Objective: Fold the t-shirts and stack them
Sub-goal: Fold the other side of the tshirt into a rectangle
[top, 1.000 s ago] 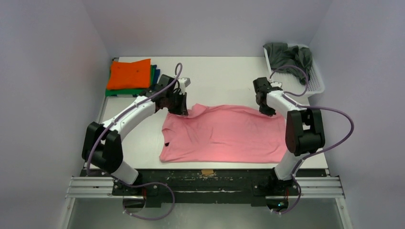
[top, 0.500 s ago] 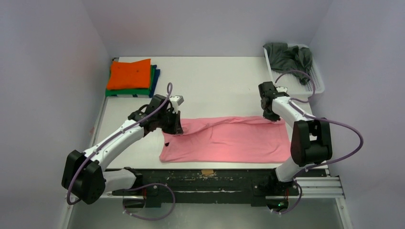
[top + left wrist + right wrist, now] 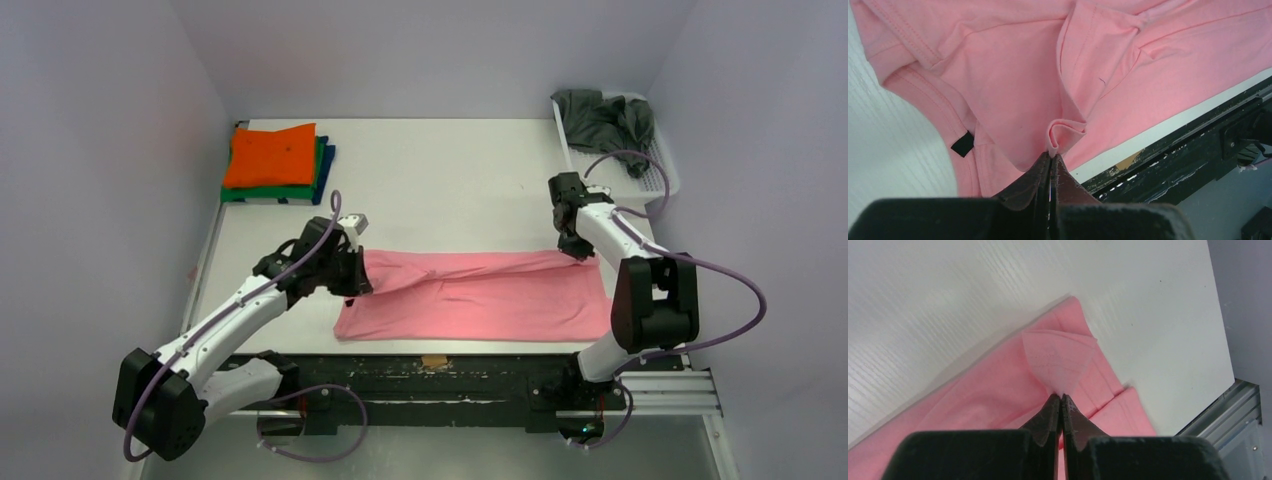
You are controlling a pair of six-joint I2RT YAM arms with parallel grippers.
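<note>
The salmon pink t-shirt point(image 3: 480, 295) lies as a long, flat band across the near part of the counter point(image 3: 450, 180), its front edge just short of the counter's near rim. At the shirt's left end, about midway between its far and near edges, the left pincer point(image 3: 358, 275) is clamped tight on a small bunched fold of the pink cloth. The left wrist view shows that fold puckered between the closed tips of the pincer point(image 3: 1050, 160), with the shirt point(image 3: 1013, 75) spread beyond it and a small black label point(image 3: 963, 144) at the cloth's edge just beside it. At the shirt's right end, on its far side, the right pincer point(image 3: 578, 250) is likewise closed on the cloth. In the right wrist view the pincer point(image 3: 1062, 402) holds a triangular corner of the shirt point(image 3: 998, 400) lifted off the layer below. Well beyond the shirt's left end, a folded orange t-shirt point(image 3: 270, 155) rests on top of a folded green t-shirt point(image 3: 270, 192). Beyond the shirt's right end, a dark grey t-shirt point(image 3: 600, 115) is heaped in a white basket point(image 3: 660, 175).
</note>
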